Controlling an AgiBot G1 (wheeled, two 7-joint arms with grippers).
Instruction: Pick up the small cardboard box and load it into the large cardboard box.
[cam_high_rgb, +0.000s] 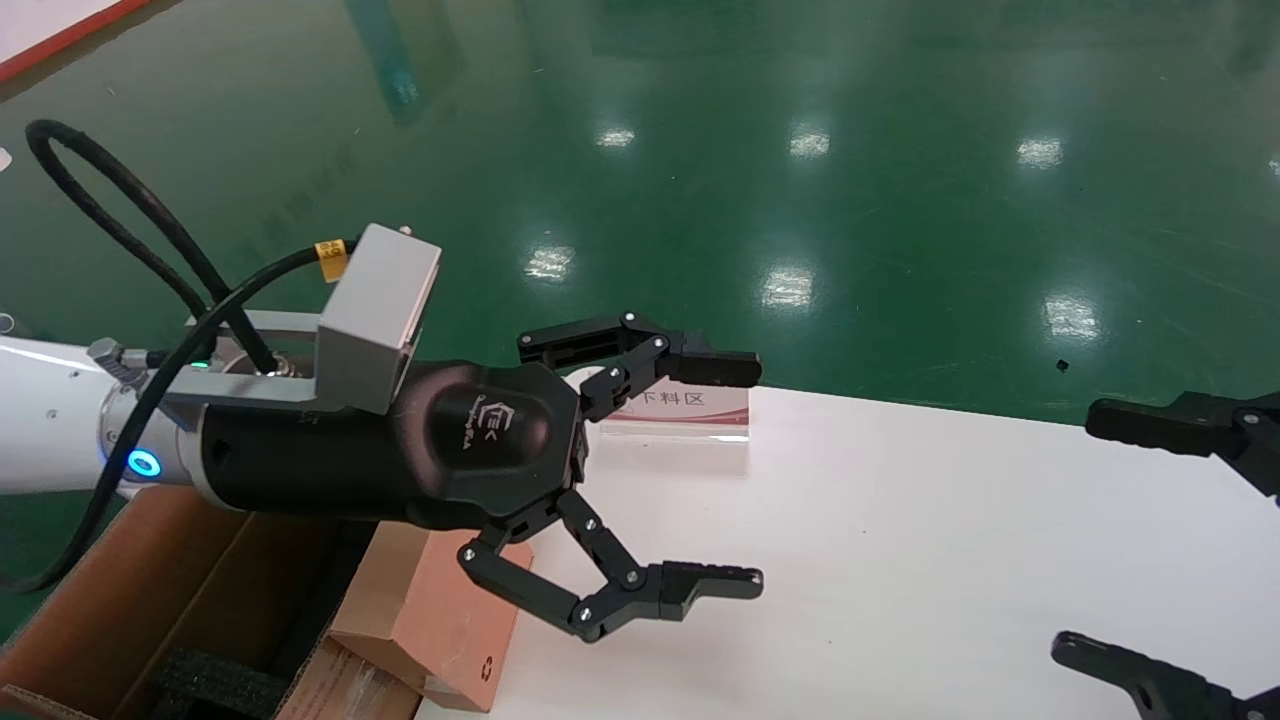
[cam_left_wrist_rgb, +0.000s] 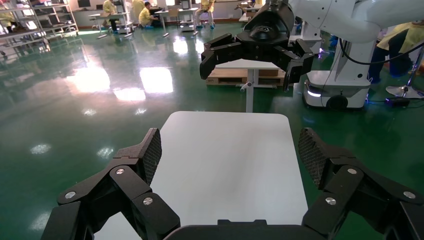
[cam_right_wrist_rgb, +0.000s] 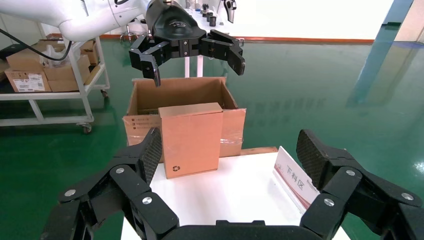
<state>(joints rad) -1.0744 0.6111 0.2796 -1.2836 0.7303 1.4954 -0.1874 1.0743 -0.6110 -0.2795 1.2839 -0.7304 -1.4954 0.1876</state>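
Small box stands upright at counter edge, against large box; left claw open above it, right claw open opposite; lower squarely, fingers spanning its narrow faces before closing.

Small cardboard box: on my table, left edge, leaning against large cardboard box beyond; sign at far edge.

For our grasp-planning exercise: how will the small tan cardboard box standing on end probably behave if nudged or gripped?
The small tan cardboard box stands on a narrow end, so a push high up may tip it. Its flat sides look stiff and smooth, so it could slip.
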